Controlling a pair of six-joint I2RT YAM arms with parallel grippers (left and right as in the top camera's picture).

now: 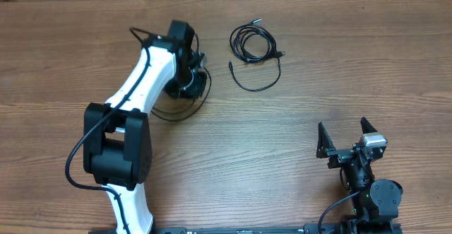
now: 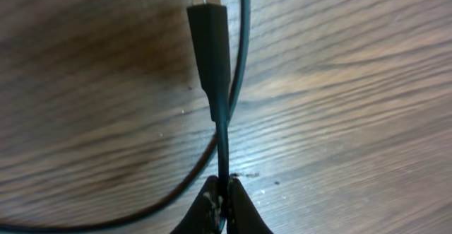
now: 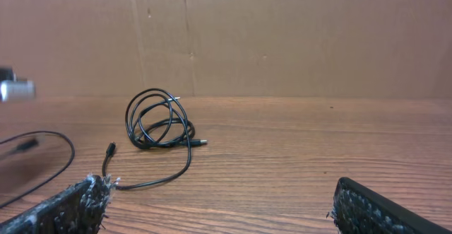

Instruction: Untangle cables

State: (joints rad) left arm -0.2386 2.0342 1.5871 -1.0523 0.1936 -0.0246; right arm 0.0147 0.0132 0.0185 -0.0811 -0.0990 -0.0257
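One black cable (image 1: 256,49) lies coiled at the back of the table with a loose tail curving toward me; the right wrist view shows this coil (image 3: 159,121) ahead. A second cable (image 1: 173,110) loops on the wood under the left arm. My left gripper (image 2: 222,204) is shut on this cable's cord just behind its USB plug (image 2: 210,43), low over the table. In the overhead view the left gripper (image 1: 189,78) is mostly hidden by the wrist. My right gripper (image 1: 349,136) stands open at the front right, far from both cables, with nothing between its fingers (image 3: 67,206).
The wooden table (image 1: 296,121) fills the view. A brown cardboard wall (image 3: 282,36) stands behind the table's far edge. The left arm's own thick black wire (image 1: 78,156) loops at its base.
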